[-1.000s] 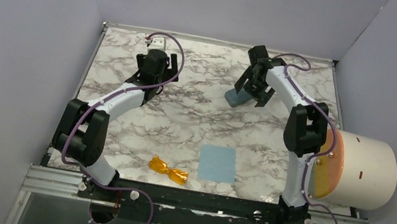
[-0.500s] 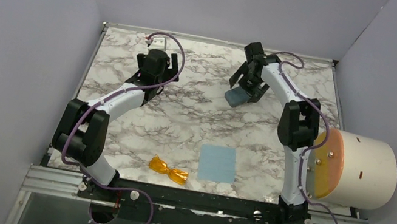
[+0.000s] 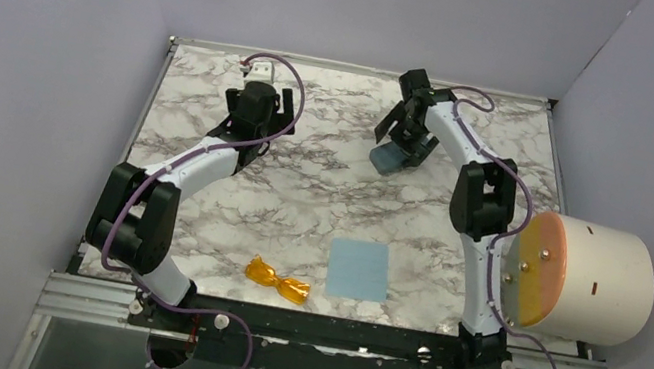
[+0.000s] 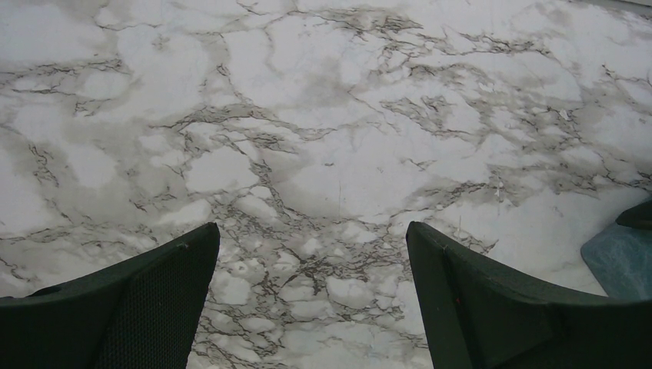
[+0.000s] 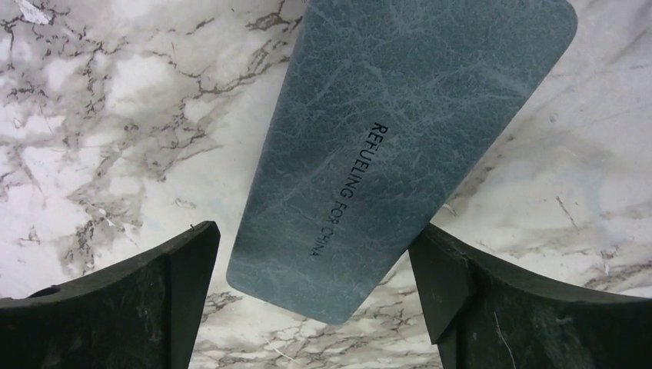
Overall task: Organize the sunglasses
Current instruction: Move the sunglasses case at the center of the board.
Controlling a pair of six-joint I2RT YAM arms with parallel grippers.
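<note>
With your right gripper (image 5: 311, 231) spread and empty over the apparently closed case (image 5: 400, 131), square the jaws across its narrow width before clamping.

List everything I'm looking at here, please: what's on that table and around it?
sunglasses: one folded pair, orange, near edge of the table, just left of the cloth
cloth: one, light blue, flat square, near edge
glasses case: one, blue-grey, closed, far side right of centre
cylinder: one, white with an orange end face, on its side at the right edge
table: one, white marble with grey veins
left hand: one, black, open, over bare marble at the far left
right hand: one, black, open, just above the glasses case
</note>
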